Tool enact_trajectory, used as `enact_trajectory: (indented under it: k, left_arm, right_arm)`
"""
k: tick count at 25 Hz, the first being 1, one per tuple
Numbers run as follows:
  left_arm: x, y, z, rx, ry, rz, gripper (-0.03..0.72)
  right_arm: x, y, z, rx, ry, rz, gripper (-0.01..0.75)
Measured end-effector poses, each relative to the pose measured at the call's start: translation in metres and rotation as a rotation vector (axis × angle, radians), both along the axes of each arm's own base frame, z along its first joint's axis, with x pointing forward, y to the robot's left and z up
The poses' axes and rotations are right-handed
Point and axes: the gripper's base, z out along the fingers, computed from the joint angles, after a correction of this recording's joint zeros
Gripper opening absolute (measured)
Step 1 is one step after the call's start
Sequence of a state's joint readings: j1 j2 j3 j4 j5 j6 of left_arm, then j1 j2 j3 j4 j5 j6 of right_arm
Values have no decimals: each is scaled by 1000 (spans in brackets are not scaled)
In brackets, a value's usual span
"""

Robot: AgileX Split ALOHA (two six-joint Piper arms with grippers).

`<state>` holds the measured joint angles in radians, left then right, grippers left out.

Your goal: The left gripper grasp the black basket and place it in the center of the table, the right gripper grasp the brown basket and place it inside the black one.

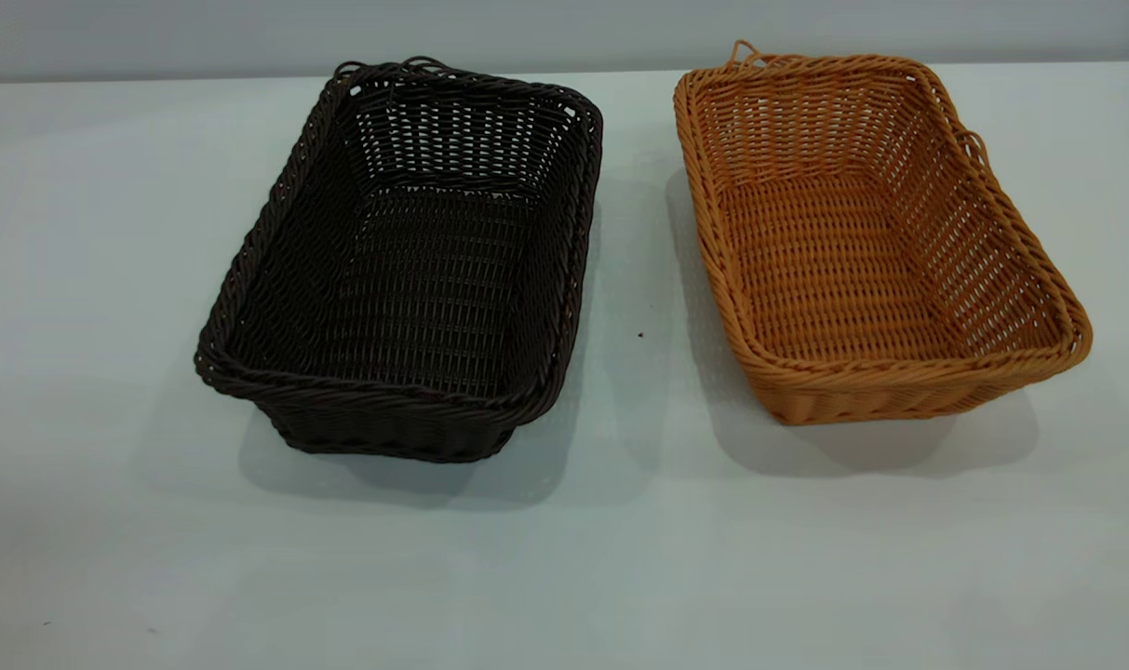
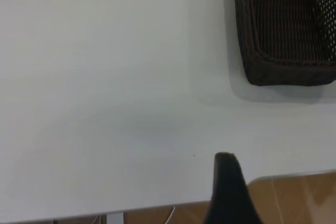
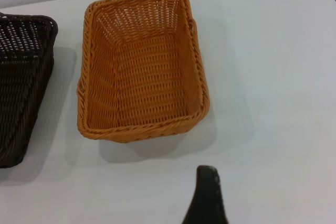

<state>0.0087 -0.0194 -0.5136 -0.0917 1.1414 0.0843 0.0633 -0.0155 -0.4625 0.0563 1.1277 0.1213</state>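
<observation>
Counter [image 1: 564, 577]: pale grey-white, bare along the near strip in the exterior view. A small dark speck lies on it between the two baskets.

Black basket [image 1: 406, 270]: stands upright on the counter, left of centre, open side up and empty. Its long axis runs near to far, with the near end angled slightly to the left. Loose loops show at the far rim.

Brown basket [image 1: 862, 242]: stands upright on the counter, right of centre, also open and empty. It lies beside the black basket but apart from it, with a strip of bare counter between. Its near end angles to the right. Small loops show at the far-left corner and on the right rim.

Left gripper [image 2: 228, 190]: appears only in the left wrist view, as one dark finger tip over the counter's edge, well apart from the black basket [image 2: 286, 30]. Whether its fingers are released or clenched cannot be told; they grasp nothing visible.

Right gripper [image 3: 207, 198]: appears only in the right wrist view, as one dark finger tip over bare counter, apart from the brown basket [image 3: 142, 66]. Finger state cannot be told.

Neither gripper appears in the exterior view.
</observation>
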Motion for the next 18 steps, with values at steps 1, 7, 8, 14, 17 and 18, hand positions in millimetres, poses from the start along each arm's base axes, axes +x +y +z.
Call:
enact_trajectory:
  k: [1,7,8,14,17,18]
  left_arm:
    - [1,0,1,-1,-9,0,437]
    - [9,-4,13,-62,-170,-19,437]
    - [11,-5,14,-73,-169,-16,437]
    - [48,-6,13,-132,62,17,437]
    - [75,-8,9,-143,180,-2,454]
    - [84,-9,7,-139,215,-22,463]
  right_arm:
    - [0,0,0,0,0,0,523]
    - [6,1,0,-11,41,10,526]
    - [11,2,0,-20,76,24,535]
    - [59,13,-5,-26,376,141,594]
    - [83,18,-16,0,535,176,595]
    - [90,21,-19,25,571,188,595]
